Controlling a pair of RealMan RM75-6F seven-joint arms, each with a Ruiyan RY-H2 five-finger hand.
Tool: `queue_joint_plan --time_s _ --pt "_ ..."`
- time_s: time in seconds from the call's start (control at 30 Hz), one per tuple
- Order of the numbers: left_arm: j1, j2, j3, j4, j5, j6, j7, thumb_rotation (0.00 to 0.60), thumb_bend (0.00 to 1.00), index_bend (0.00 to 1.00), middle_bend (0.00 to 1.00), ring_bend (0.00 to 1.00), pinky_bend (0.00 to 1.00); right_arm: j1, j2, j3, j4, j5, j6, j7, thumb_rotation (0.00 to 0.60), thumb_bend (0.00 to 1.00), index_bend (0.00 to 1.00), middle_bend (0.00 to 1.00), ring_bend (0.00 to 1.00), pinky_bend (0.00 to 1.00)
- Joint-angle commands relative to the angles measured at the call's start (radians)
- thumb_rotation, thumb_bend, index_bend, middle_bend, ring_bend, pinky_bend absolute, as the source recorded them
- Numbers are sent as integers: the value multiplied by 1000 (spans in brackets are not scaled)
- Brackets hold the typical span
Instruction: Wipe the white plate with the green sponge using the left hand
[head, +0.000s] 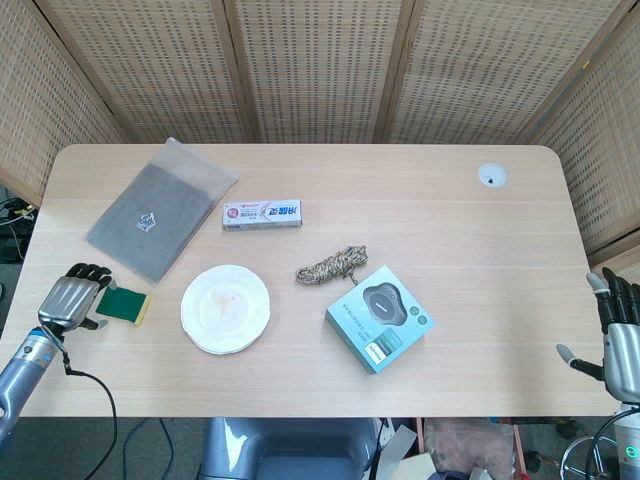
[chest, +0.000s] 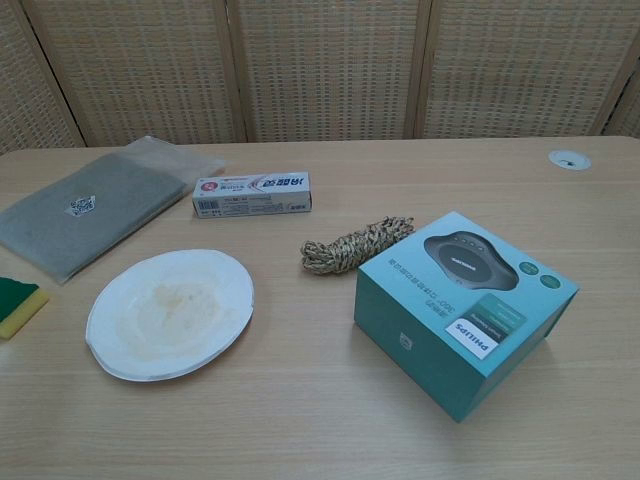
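Green foam sponge with yellow backing (head: 126, 304): soft, light, squashy; grip long sides. My left hand (head: 72, 299) beside it, fingers curled, empty. Thin white plate (head: 226, 309) likely slides.

Both views are bright and evenly lit, with soft, diffuse light from above. Shadows are faint: the teal box (chest: 465, 310) casts only a thin dark line along its base on the surface (chest: 320, 420), and the plate (chest: 170, 313) has a slight rim shadow. A mild sheen lies on the plastic bag (head: 160, 207) in the head view, without harsh glare. Focus is sharp across the middle of both pictures; print on the toothpaste box (chest: 252, 193) is readable. The head view bends slightly at its edges, the surface's corners curving. The left robot hand (head: 72, 299) looks a little soft near the frame edge.
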Motion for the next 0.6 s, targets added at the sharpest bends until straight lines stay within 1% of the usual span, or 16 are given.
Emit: queue_joint_plan --time_s 0.03,0.37,0.6 --pt "-14 -16 -2 7 -2 -7 -9 600 0 305 185 157 111 0 1 2 0 4 -1 2 600 0 49 0 0 0" --pt "-37 -34 6 -11 -6 -29 20 600 0 299 171 157 116 3 4 4 2 14 -11 7 600 0 49 0 0 0" --pt "-39 -34 17 -29 -10 -43 29 600 0 321 177 157 182 3 7 5 1 19 -15 13 600 0 49 0 0 0"
